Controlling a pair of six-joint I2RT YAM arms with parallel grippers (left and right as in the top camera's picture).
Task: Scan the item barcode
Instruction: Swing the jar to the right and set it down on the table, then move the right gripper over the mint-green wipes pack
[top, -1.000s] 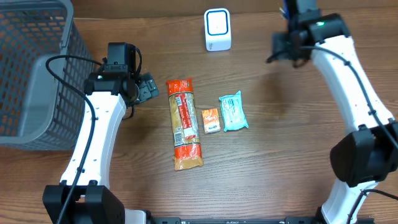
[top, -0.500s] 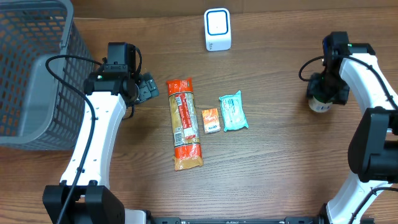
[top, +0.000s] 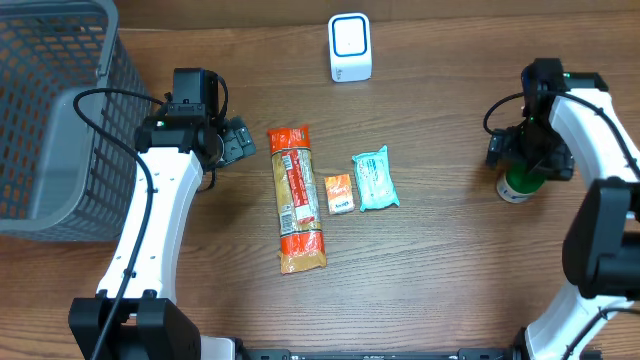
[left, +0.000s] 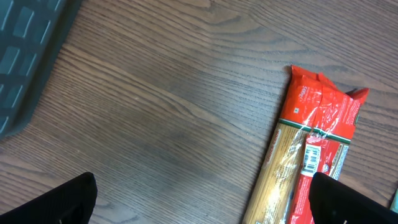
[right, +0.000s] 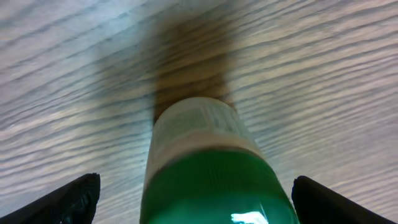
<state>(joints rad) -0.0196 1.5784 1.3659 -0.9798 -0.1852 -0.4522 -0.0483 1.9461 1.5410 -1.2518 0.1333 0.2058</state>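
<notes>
The green bottle (top: 515, 189) stands on the table (top: 440, 260) at about 3 o'clock in the overhead view, well apart from the scanner (top: 350, 47) at 12 o'clock. The right gripper (top: 528, 158) hangs directly over it, released, with jaws spread wide either side of the bottle's top, grasping nothing. The left gripper (top: 238, 140), also spread and empty, hovers at 9 o'clock beside the pasta packet (top: 296, 198).

Shop checkout mock-up: scanner (top: 350, 47), plastic basket (top: 45, 130), pasta packet (top: 296, 200).
</notes>
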